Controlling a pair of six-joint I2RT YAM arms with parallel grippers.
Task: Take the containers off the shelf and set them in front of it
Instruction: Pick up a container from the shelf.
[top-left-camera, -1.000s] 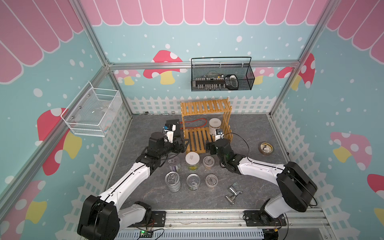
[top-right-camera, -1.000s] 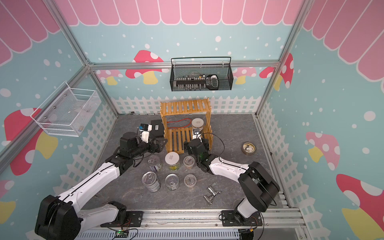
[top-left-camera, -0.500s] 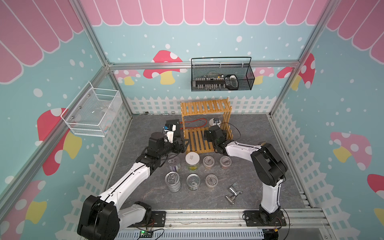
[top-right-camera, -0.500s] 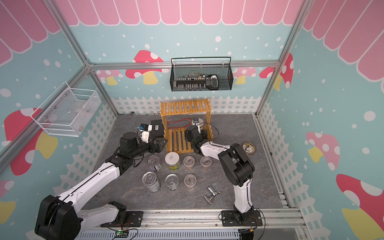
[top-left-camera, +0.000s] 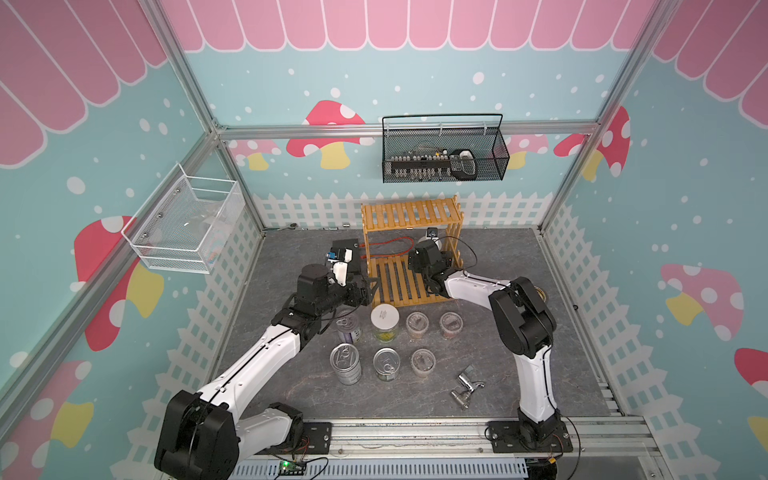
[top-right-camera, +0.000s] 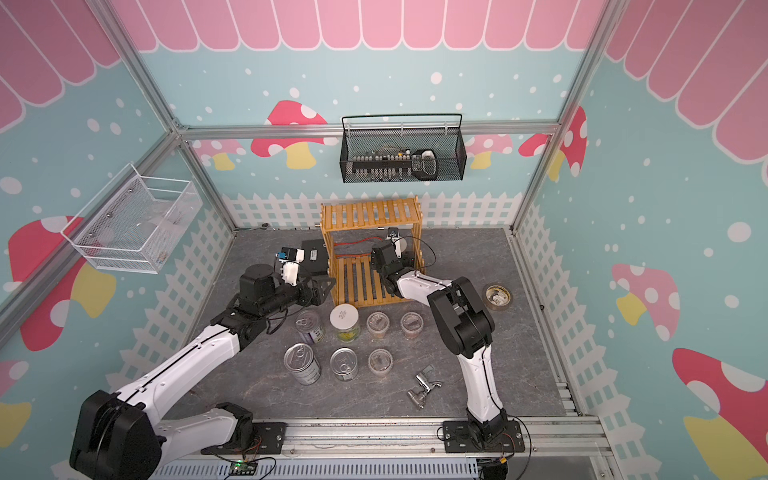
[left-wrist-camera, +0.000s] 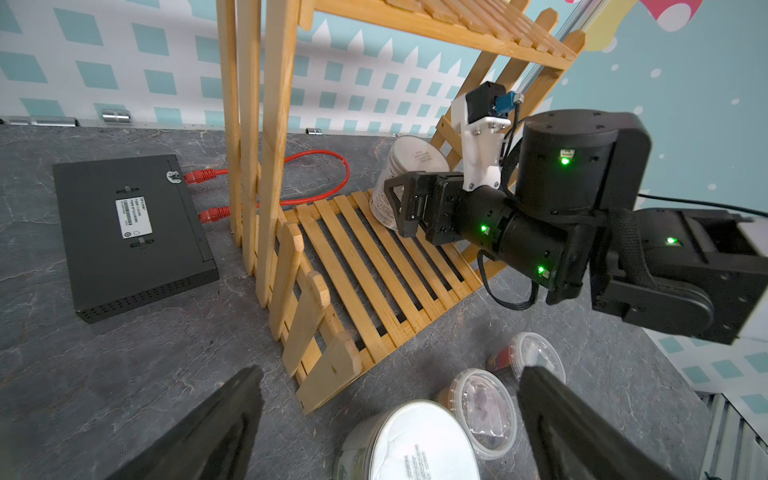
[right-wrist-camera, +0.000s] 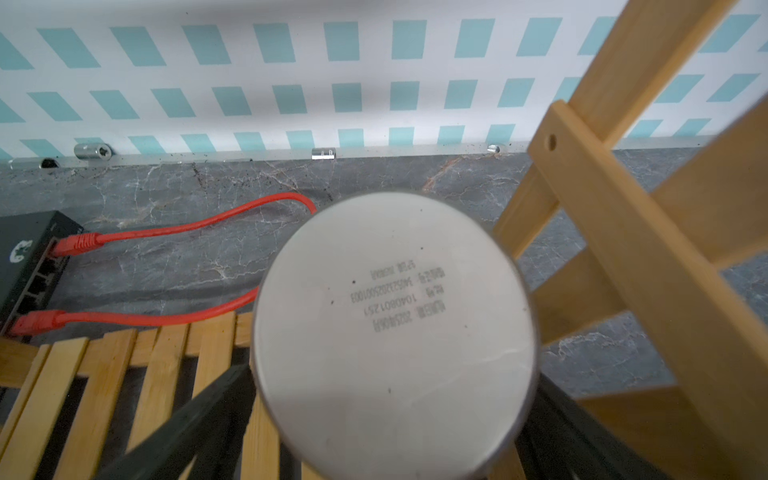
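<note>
The shelf (top-left-camera: 411, 214) of yellow wooden slats stands at the back of the table. On its lower tier (left-wrist-camera: 374, 266) stands a white-lidded silver canister (right-wrist-camera: 392, 332), also seen in the left wrist view (left-wrist-camera: 409, 166). My right gripper (right-wrist-camera: 390, 432) reaches in under the top tier. It is open, one finger (right-wrist-camera: 199, 415) on each side of the canister. Several containers stand in front of the shelf: a purple-labelled tin (top-left-camera: 348, 328), a white-lidded jar (top-left-camera: 385, 318), two silver tins (top-left-camera: 345, 361) and three clear cups (top-left-camera: 417, 323). My left gripper (top-left-camera: 370, 291) hovers open and empty by the shelf's front left corner.
A black network switch (top-left-camera: 345, 245) with red cables lies left of the shelf. A chrome faucet (top-left-camera: 467, 384) lies near the front, a tape roll (top-right-camera: 498, 296) at the right. A black wire basket (top-left-camera: 444, 158) and a white one (top-left-camera: 183, 224) hang on the walls.
My right gripper left a clear cup in the row in front and swung back into the lower tier, around the canister. The left arm has stayed still.
</note>
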